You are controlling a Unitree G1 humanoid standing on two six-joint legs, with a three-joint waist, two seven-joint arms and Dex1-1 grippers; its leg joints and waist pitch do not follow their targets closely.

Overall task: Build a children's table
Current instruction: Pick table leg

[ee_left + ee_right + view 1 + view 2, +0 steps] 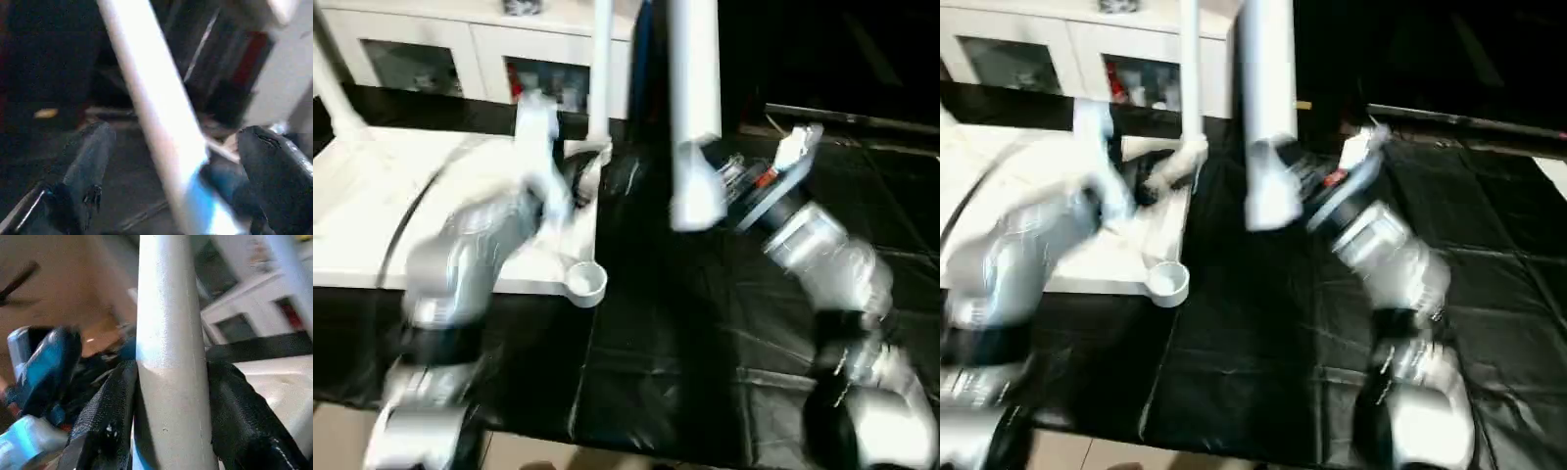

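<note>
Holding a white leg [693, 108] upright, the right tool [168, 431] is clamped on it, over the black worktop [705, 343]. Left tool [166, 196] is wide apart, nearing the same leg [156, 122]. Tabletop [372, 215] lies upside down. Next: aim leg at empty corner socket [584, 282], push in.

Looks like a home-style room set up for robot work: a white cabinet [460, 54] with glass doors lines the back wall, small items blurred behind the panes. In front, a black sheet [705, 333] covers the work surface, creased and shiny under indoor light.
</note>
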